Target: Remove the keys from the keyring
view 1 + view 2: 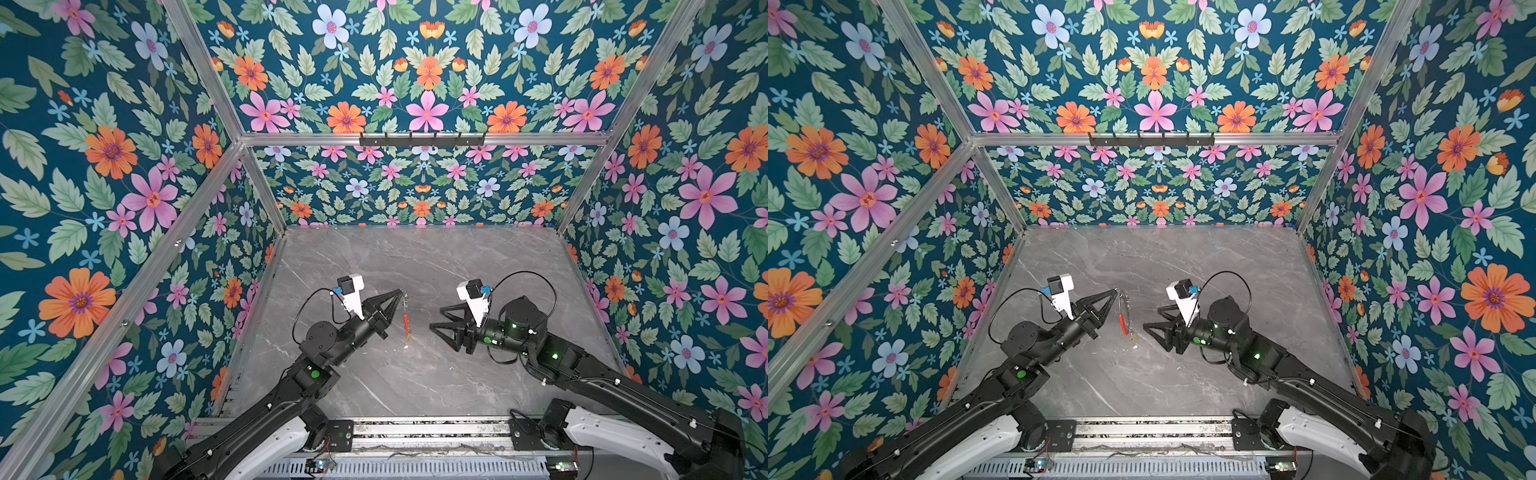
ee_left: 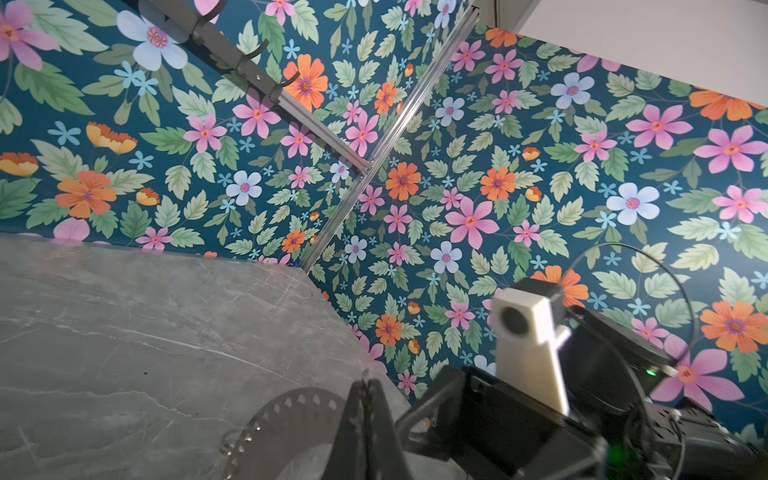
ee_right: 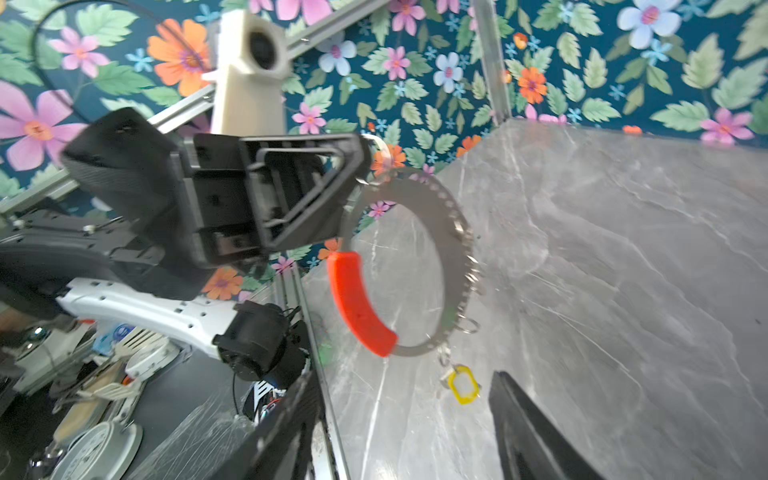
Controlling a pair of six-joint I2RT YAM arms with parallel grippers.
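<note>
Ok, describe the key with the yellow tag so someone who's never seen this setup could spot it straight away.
Over the grey marble table, the left pincer holds up a big grey keyring with a red arc. The yellow-tagged key dangles from the rim opposite the grip, past the red arc's end. Its neighbours are bare silver split rings; it alone carries a yellow plastic tag.

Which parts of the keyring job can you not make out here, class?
Top views: keyring edge-on; whatever hangs there too small.
Left wrist: keyring cut off by bottom edge, partly behind left claw.
Right wrist: yellow-tagged key's metal blurred.
Green-tagged key: identifiable in no view.
</note>
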